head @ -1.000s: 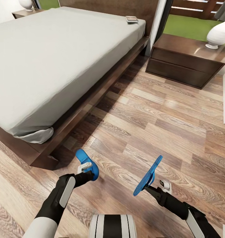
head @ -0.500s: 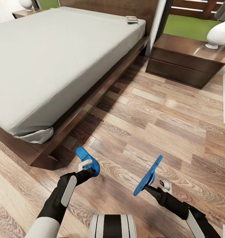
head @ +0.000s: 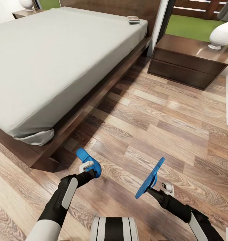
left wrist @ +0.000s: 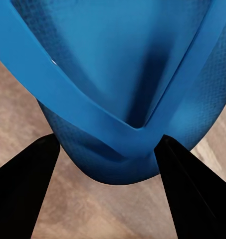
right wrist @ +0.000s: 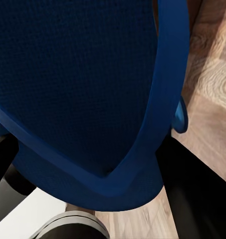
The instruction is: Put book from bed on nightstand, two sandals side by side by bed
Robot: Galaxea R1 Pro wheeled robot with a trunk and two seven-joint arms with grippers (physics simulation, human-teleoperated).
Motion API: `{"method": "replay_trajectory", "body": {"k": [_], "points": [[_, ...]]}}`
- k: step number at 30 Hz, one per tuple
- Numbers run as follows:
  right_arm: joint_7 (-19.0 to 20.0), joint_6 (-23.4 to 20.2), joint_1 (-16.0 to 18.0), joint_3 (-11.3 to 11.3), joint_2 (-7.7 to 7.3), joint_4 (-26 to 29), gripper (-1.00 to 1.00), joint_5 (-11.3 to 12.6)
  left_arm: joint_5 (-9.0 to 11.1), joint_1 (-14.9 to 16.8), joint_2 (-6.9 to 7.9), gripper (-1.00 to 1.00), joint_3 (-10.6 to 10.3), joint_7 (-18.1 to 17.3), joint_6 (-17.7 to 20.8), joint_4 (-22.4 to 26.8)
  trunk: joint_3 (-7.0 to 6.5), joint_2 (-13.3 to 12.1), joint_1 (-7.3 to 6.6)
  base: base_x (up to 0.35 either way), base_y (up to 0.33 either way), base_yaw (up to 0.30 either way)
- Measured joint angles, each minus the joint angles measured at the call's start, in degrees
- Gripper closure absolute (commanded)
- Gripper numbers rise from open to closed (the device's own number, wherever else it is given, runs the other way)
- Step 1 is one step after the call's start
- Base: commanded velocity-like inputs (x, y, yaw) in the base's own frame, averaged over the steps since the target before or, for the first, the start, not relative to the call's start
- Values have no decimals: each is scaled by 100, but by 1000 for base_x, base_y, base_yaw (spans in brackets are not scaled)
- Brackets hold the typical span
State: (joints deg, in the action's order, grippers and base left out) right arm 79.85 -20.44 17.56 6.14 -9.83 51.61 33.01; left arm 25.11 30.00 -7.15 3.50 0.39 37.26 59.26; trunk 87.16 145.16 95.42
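blue sandal (head: pixel 88 162) gripped in my left pincer (head: pixel 87 170), second sandal (head: pixel 150 178) on edge in my right pincer (head: pixel 153 188), both over floor (head: pixel 154 120) off bed (head: pixel 60 57) foot corner. book (head: pixel 133 19) at bed's head corner.

Matt textured blue sandals (head: pixel 89 163), glossy wood-plank floor (head: pixel 167 110), smooth grey mattress (head: pixel 50 57)

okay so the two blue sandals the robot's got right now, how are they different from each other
The left sandal is held by the left claw with its broad face toward the head camera; the right sandal, in the right claw, is tilted up, nearly edge-on. The left sandal is near the bed corner; the right sandal is farther out over open floor. Both are bright blue, thin-soled with straps, and held off the floor.
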Motion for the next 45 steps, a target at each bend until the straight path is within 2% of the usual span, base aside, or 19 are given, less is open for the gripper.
{"method": "replay_trajectory", "body": {"k": [2,23,45], "points": [[0,-22,0,1,0,0,100,1,-2,-1,2,100,0,0,0,-1,0,0,0,0,0,0],[0,-45,0,5,-9,-8,100,32,0,-3,9,100,0,0,0,-9,465,28,54,0,0,0],[0,-45,0,11,-9,-44,100,34,5,-4,14,100,-6,0,0,-8,465,28,54,0,0,0]]}}
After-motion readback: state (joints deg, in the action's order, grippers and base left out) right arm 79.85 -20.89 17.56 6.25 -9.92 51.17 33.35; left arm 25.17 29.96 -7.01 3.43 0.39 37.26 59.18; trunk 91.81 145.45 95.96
